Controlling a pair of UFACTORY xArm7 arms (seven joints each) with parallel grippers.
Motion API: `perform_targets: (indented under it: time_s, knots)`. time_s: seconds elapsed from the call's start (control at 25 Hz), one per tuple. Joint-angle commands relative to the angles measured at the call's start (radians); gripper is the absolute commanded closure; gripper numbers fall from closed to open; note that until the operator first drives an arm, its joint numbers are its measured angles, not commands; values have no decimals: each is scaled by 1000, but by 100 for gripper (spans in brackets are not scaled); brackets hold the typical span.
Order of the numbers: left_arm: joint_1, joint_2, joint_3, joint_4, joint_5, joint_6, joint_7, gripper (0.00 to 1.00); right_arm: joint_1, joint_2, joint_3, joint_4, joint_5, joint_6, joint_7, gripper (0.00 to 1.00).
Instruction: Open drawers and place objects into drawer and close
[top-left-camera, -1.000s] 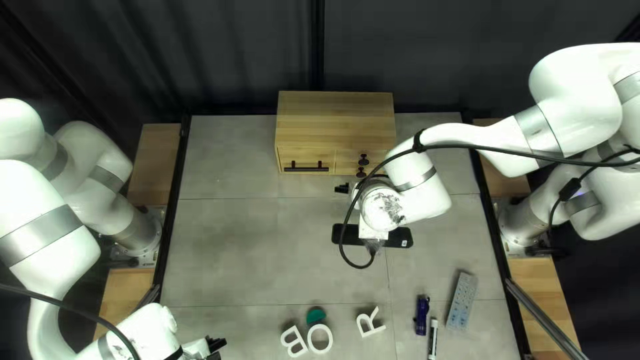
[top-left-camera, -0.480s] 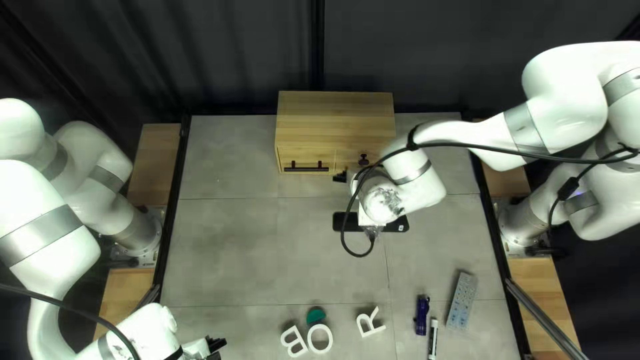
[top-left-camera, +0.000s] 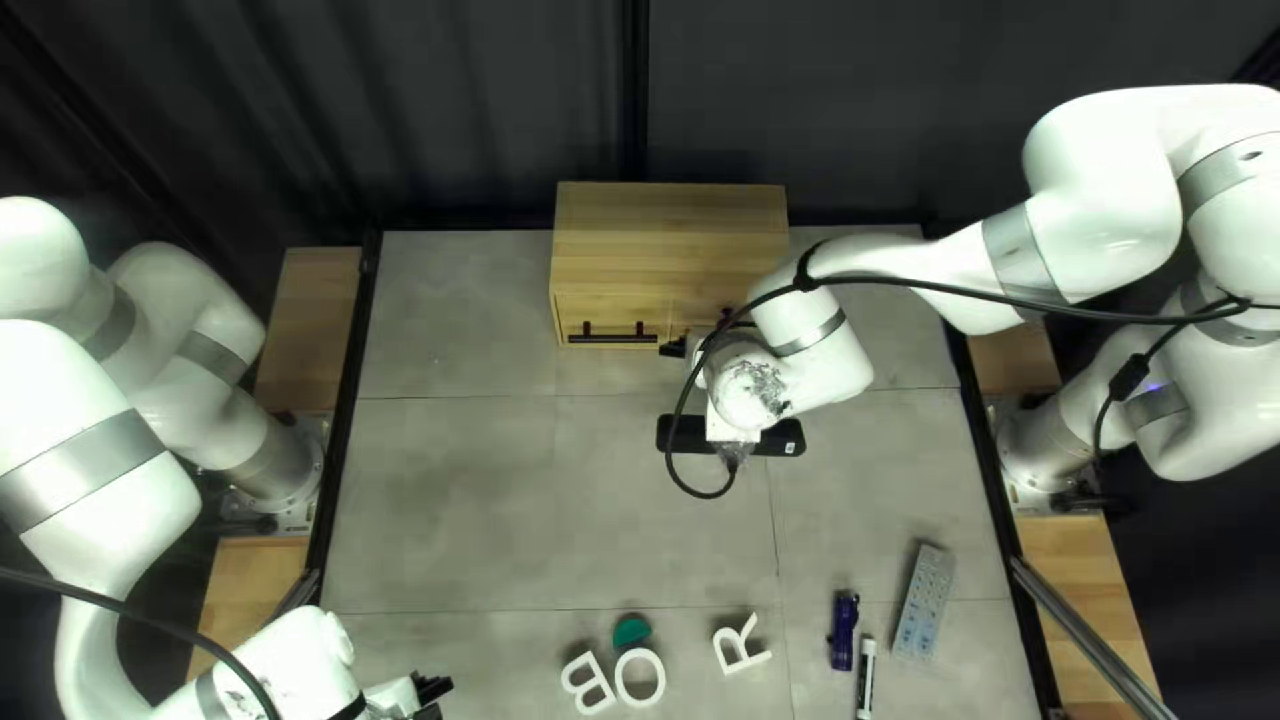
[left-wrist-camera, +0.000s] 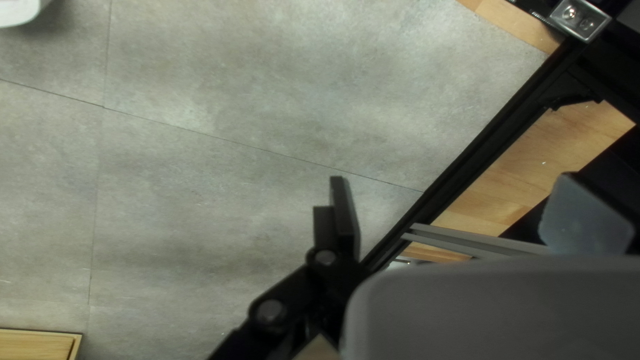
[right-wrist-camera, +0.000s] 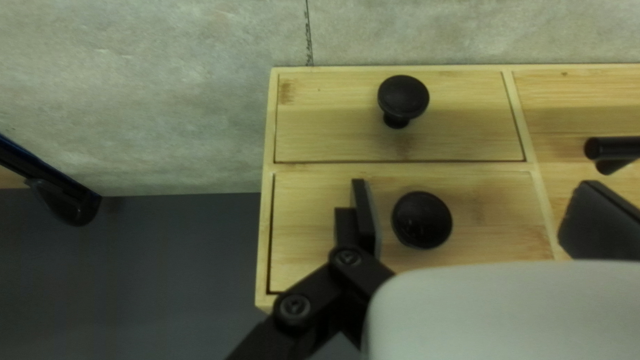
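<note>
At the far side, our right gripper (top-left-camera: pixel 675 348) faces the cabinet (top-left-camera: pixel 670 247), fingers apart, a black knob (right-wrist-camera: pixel 422 220) showing between. Near left, our left gripper's (top-left-camera: pixel 430 688) fingers stand released.

"Where's the top left view from?"
"High above the near edge, slanting down over the grey rectangular tabletop (top-left-camera: pixel 467 507)."
"The wrist views?"
"Right: close up, facing the pale wooden box-shaped cabinet (right-wrist-camera: pixel 313 137). Left: tabletop. All three share that."

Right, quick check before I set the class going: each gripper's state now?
Left gripper: open, holding nothing.
Right gripper: open, with a round drawer knob between its fingers but not gripped.
</note>
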Motion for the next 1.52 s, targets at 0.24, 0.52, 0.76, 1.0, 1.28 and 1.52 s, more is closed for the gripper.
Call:
perform_targets:
  time_s: [0.24, 0.52, 0.76, 1.0, 1.28, 1.52]
  knots:
    - [0, 0, 0, 0, 0, 0, 0, 0, -17, 27, -12, 29, -2, -7, -37, 13]
    - [0, 0, 0, 0, 0, 0, 0, 0, -19, 33, -13, 38, -3, -3, -46, 32]
    - [0, 0, 0, 0, 0, 0, 0, 0, -15, 16, -10, 24, 2, 9, -42, 25]
    - [0, 0, 0, 0, 0, 0, 0, 0, -14, 19, -9, 20, 6, 6, -35, 51]
    - [0, 0, 0, 0, 0, 0, 0, 0, -18, 26, -11, 30, 7, 2, -46, 91]
    - [0, 0, 0, 0, 0, 0, 0, 0, -13, 15, -8, 22, 4, 9, -45, 92]
